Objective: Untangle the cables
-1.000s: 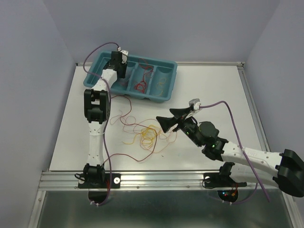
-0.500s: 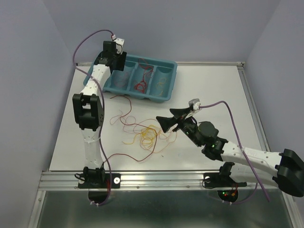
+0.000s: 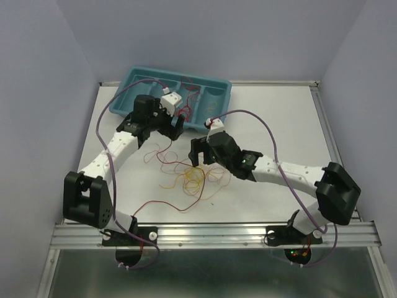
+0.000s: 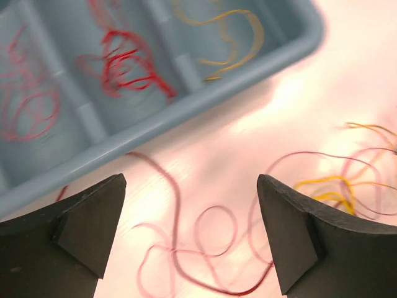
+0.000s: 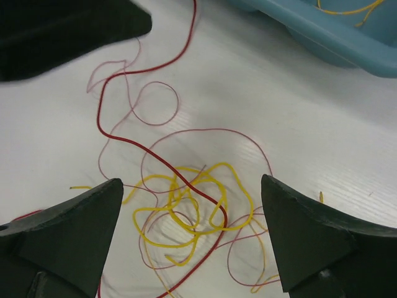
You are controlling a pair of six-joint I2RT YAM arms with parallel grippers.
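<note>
A tangle of yellow, orange and dark red cables [image 3: 191,177] lies on the white table. My left gripper [image 3: 172,127] is open and empty, just in front of the teal tray [image 3: 121,99]. In the left wrist view [image 4: 191,236] it hangs over curly dark red cable loops [image 4: 214,248]. My right gripper [image 3: 198,155] is open and empty, at the tangle's far edge. In the right wrist view [image 5: 192,236] the yellow cables [image 5: 192,208] and a red cable [image 5: 133,144] lie between its jaws. The tray holds red cables [image 4: 127,59] and a yellow cable [image 4: 232,37] in separate compartments.
The tray's front wall [image 4: 186,108] runs close above the left gripper. The left gripper's dark finger [image 5: 62,31] shows at the upper left of the right wrist view and the tray's corner [image 5: 322,34] at the upper right. A long red cable [image 3: 162,203] trails toward the table's near edge.
My left arm has swung up from the tray to just in front of it. My right arm has moved down and slightly left at the tangle. The left gripper has opened wider; the right one stays open.
</note>
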